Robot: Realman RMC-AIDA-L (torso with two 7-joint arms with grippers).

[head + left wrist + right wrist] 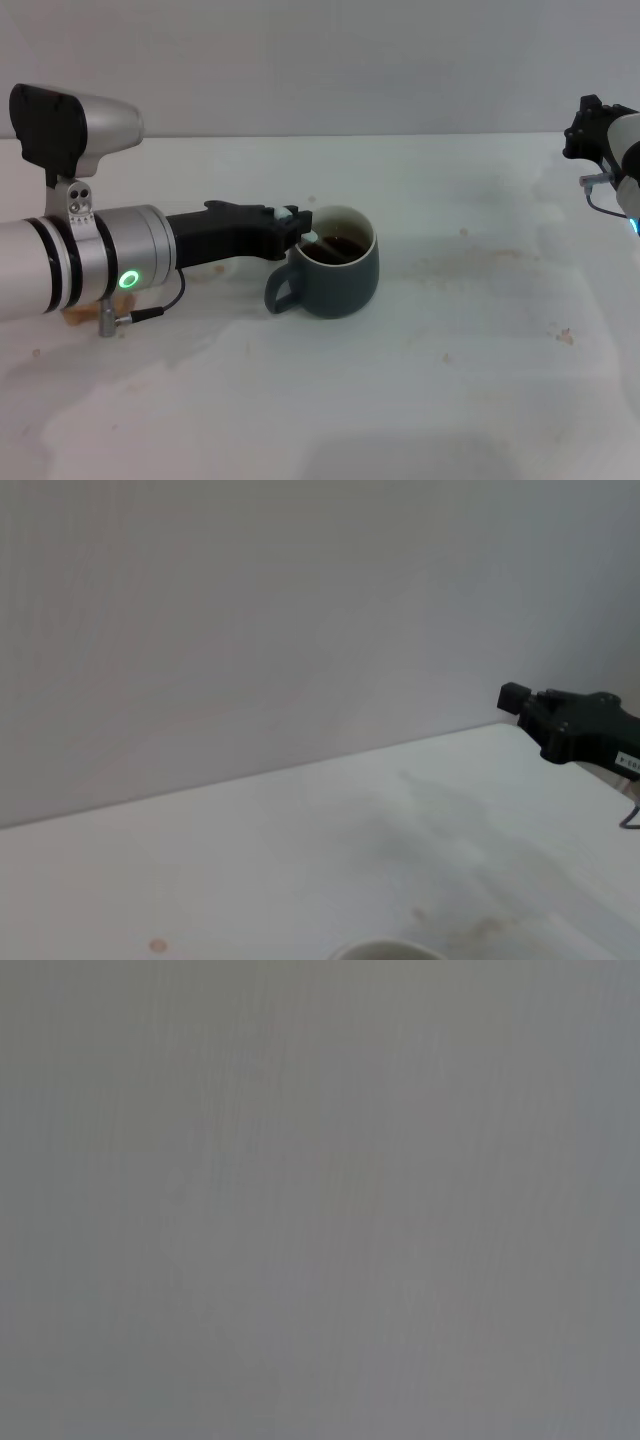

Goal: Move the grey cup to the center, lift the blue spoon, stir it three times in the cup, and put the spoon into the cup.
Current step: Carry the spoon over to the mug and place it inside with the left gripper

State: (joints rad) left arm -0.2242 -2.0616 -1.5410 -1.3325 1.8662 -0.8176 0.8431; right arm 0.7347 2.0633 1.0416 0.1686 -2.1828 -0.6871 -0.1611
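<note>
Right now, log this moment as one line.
left tool: holding pale-handled blue spoon in dark grey ceramic cup | phase: stirring or placing | right tool: parked at far right

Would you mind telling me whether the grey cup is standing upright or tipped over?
Upright: the grey cup stands on the table with its rim level, dark liquid inside, and its handle toward the left gripper at its rim.

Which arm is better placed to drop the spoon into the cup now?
Left. The left claw is at the rim of the grey cup, holding the blue spoon with its tip inside. The right claw sits far off at the table's right edge.
</note>
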